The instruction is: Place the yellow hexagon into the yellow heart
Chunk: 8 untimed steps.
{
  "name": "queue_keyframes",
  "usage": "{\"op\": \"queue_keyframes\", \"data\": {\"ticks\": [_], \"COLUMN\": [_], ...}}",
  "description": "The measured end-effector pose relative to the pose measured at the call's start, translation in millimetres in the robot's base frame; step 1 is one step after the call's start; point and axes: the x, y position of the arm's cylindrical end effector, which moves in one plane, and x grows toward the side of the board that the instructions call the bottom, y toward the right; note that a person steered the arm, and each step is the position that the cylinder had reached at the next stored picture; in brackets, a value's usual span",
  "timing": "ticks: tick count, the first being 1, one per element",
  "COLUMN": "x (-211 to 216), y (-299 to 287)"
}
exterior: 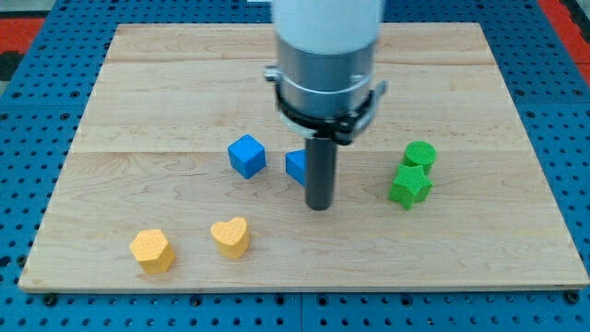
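The yellow hexagon [152, 250] lies near the board's bottom left. The yellow heart [230, 236] lies just to its right, a small gap between them. My tip [318, 207] rests on the board to the right of the heart, well apart from both yellow blocks. The rod stands in front of a blue block [295, 167] and hides part of it.
A blue cube [247, 155] sits left of the rod. A green cylinder [419, 154] and a green star-like block [409, 186] touch each other at the right. The wooden board [138, 111] lies on a blue pegboard table. The arm's grey body hangs over the top middle.
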Motion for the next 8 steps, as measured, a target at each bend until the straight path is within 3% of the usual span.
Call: {"op": "queue_keyframes", "data": {"ticks": [1, 4, 5, 6, 8], "x": [-30, -40, -18, 50, 43], "y": [36, -61, -9, -17, -96]}}
